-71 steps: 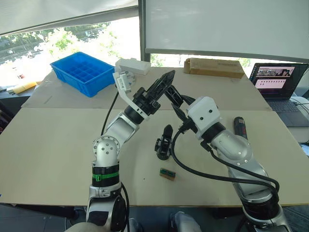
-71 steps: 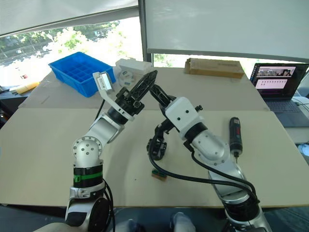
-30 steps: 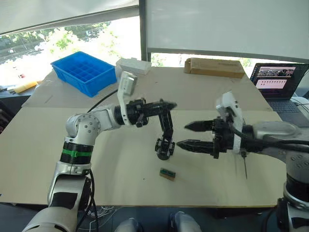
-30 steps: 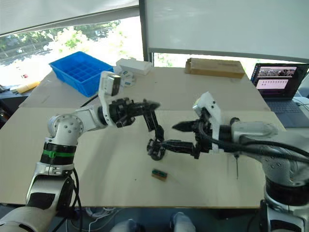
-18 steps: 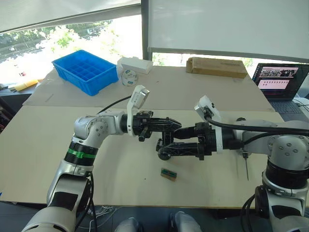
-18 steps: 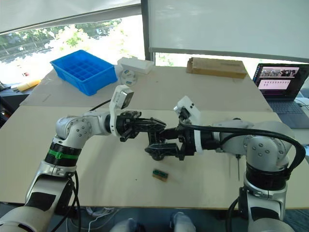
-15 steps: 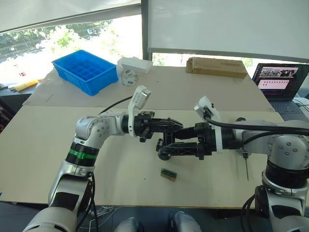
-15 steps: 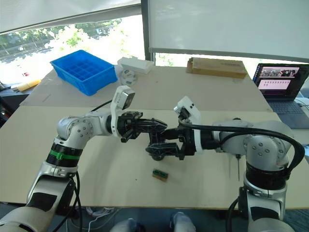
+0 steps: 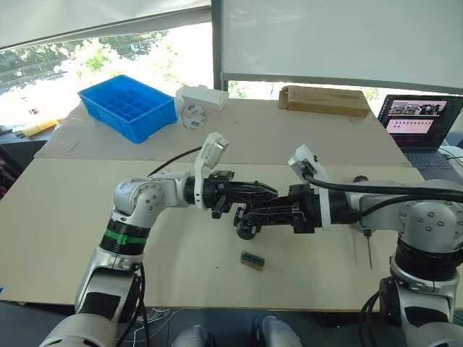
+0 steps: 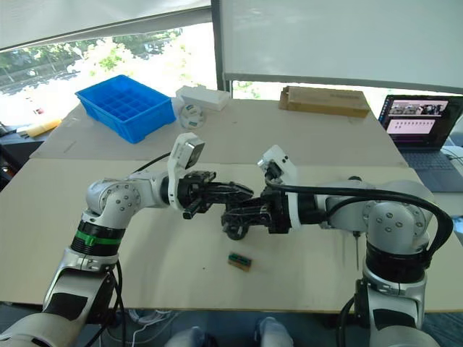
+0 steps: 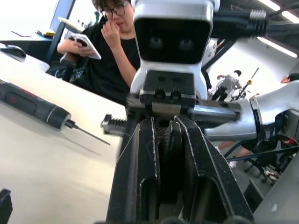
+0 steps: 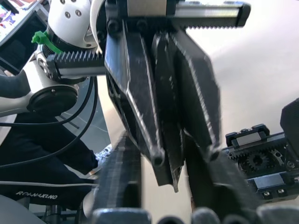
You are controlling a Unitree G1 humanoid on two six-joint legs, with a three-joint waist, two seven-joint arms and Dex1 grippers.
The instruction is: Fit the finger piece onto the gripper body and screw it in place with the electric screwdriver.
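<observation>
My left gripper point(image 9: 265, 192) reaches to the right over the table's middle, shut on the small black finger piece point(image 11: 170, 140), whose pointed end sticks out past the fingertips point(image 12: 169, 161). My right gripper point(image 9: 253, 212) reaches left to meet it, tip to tip. Its fingers point(image 12: 119, 182) stand apart on either side of the piece, so it is open. Just below both tips the black gripper body point(image 9: 243, 226) sits on the table, its gears in sight point(image 12: 259, 150). The electric screwdriver point(image 11: 35, 105) lies on the table behind my right forearm, with its thin bit showing point(image 9: 368, 253).
A small green-and-tan block point(image 9: 251, 260) lies near the front edge. A blue bin point(image 9: 130, 107), a white box point(image 9: 203, 97) and a tape roll point(image 9: 190, 114) stand at the back left, a cardboard box point(image 9: 322, 100) at the back, a laptop point(image 9: 419, 120) at the right. A person point(image 11: 105, 51) sits beyond the table.
Both my grippers have come down and turned to point at each other. The left gripper has pushed slightly further right with the piece.
</observation>
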